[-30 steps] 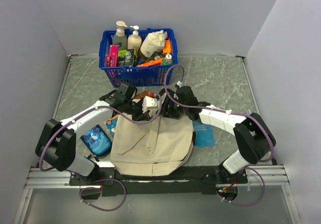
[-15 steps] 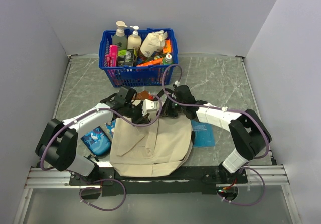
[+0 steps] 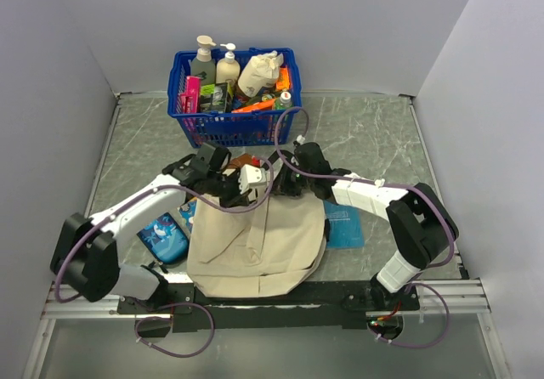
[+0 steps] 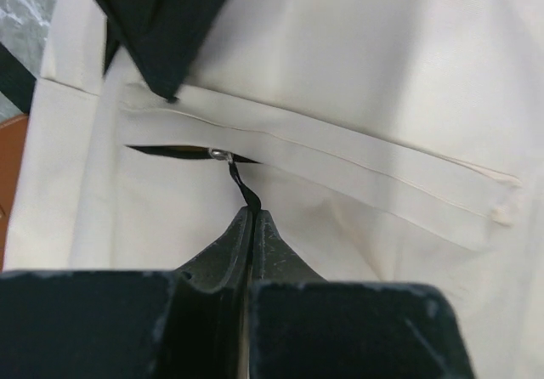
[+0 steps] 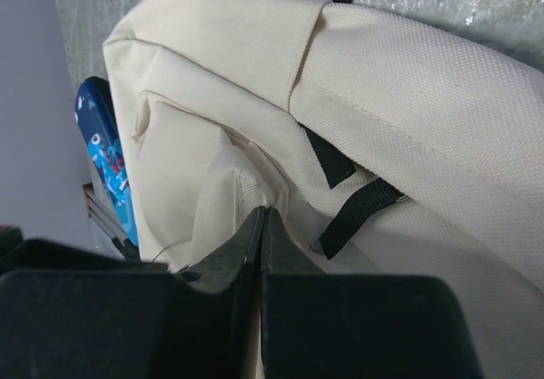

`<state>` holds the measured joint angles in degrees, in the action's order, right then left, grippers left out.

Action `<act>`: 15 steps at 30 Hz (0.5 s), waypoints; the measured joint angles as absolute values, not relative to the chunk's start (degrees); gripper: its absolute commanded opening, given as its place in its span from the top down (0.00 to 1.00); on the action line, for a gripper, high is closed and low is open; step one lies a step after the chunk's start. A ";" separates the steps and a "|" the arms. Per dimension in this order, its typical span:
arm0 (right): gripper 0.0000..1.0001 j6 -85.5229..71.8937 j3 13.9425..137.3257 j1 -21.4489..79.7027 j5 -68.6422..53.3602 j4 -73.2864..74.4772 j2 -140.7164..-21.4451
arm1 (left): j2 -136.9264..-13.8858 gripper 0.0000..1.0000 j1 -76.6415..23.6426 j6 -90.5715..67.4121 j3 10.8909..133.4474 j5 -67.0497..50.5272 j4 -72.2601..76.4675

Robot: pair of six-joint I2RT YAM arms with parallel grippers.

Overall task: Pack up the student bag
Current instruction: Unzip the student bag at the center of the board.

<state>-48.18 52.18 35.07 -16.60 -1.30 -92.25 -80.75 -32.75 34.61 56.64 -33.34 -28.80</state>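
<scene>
Grey marbled bench, plain grey walls, a crowded blue basket at the far side. On the left, a shark-print pencil case lies just beside the student bag, which slumps at the near edge between the two arms. The left fingers pinch its black zipper pull tight. Soft, light, floppy cloth, I'd say: it'll bunch and drag, so pulls and seams are the places to hold. The right fingers clamp a fold of its fabric. A flat blue pad sits to its right.

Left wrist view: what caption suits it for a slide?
Left jaws pinch the black zipper pull of the cream student bag, zipper barely open.
</scene>
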 measured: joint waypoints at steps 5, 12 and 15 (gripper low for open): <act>1.00 -48.16 52.18 34.87 -17.26 -2.37 -92.23 | -75.40 0.99 -33.15 34.96 55.53 -33.08 -34.15; 1.00 -48.14 52.16 34.65 -16.14 -2.39 -92.23 | -70.83 0.99 -33.91 35.48 51.00 -33.82 -41.23; 1.00 -48.03 52.16 34.48 -15.00 -2.09 -92.23 | -69.65 0.99 -35.00 36.23 51.33 -35.11 -44.31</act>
<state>-48.03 52.16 34.48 -15.00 -2.09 -92.23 -69.65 -35.00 36.23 51.33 -35.11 -44.31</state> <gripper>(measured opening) 0.006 0.022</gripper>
